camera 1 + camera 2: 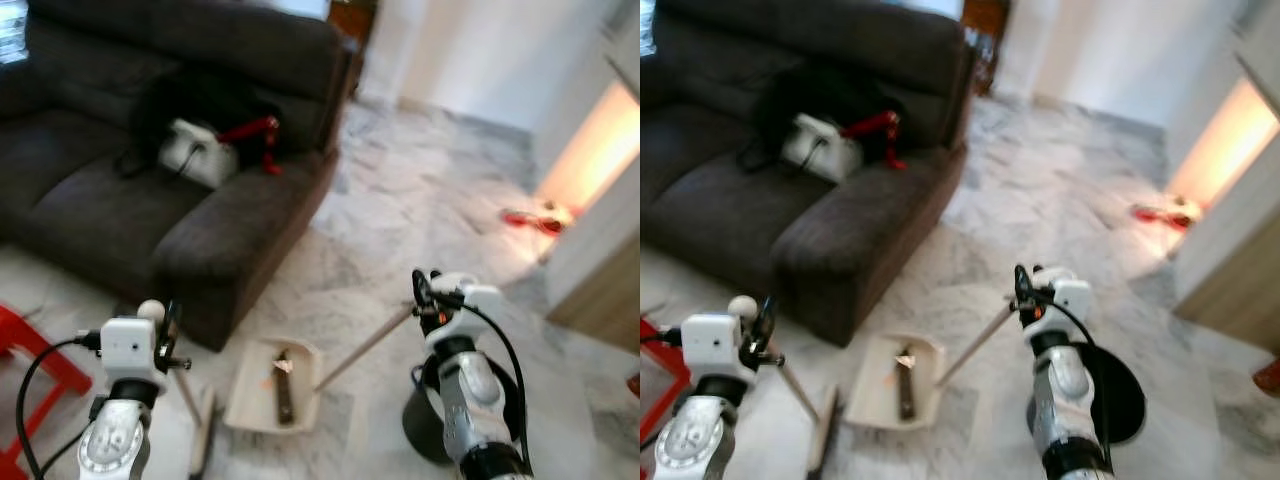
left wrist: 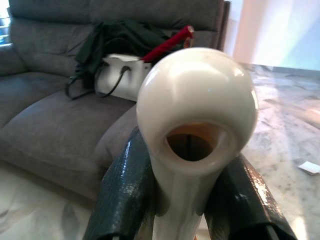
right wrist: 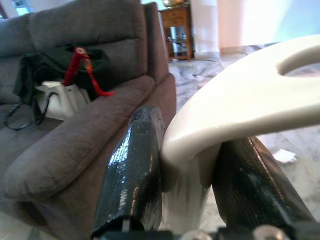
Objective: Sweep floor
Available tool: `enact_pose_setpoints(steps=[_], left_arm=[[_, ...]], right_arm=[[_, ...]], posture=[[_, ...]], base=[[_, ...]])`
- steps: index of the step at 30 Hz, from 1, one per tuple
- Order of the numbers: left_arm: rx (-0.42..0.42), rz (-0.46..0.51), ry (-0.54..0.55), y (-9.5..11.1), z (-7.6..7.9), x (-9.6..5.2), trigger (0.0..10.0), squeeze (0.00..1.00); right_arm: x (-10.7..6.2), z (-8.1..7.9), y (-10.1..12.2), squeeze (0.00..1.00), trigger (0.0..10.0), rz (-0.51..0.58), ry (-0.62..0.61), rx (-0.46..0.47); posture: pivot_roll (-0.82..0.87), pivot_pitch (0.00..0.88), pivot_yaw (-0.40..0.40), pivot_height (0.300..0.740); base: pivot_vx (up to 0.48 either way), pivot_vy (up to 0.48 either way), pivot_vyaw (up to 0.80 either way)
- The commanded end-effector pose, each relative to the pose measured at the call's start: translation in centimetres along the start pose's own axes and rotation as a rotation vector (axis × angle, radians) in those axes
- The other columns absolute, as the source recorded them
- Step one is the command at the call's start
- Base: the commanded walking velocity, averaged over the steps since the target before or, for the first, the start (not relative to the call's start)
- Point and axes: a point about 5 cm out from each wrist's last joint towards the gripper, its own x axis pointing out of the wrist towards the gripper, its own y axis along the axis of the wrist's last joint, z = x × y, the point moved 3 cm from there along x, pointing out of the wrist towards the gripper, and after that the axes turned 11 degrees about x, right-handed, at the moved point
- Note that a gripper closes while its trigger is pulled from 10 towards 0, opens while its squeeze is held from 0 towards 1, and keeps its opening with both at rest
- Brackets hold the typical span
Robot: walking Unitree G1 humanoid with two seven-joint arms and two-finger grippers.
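Collection step: left hand [image 1: 170, 335] clamped on the broom handle [image 2: 192, 130], right hand [image 1: 422, 292] clamped on the dustpan handle [image 3: 240, 107]; dustpan [image 1: 272, 385] lower centre holds debris, so emptying probably follows.

The red stool [image 1: 35, 365] (left edge) is cut off; the dustpan's [image 1: 250, 395] contents are too blurred.

Soft blur, warm glare from right doorway [image 1: 590, 150]
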Motion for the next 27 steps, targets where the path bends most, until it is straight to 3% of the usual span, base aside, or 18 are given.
enact_pose_setpoints(steps=[1, 27], left_arm=[[-0.03, 0.051, -0.023, 1.0, 1.1, 0.4, 10.0, 0.0], [-0.023, 0.062, -0.028, 1.4, 1.1, 0.4, 10.0, 0.0]], right_arm=[[0.6, 0.6, 1.8, 0.0, 10.0, 0.048, -0.002, -0.04], [0.3, 0.0, 0.7, 0.0, 10.0, 0.011, -0.003, -0.011]], posture=[[0.13, 0.028, -0.156, 0.74], [0.13, 0.041, -0.154, 0.74]], base=[[0.0, 0.0, -0.8], [0.0, 0.0, -0.79]])
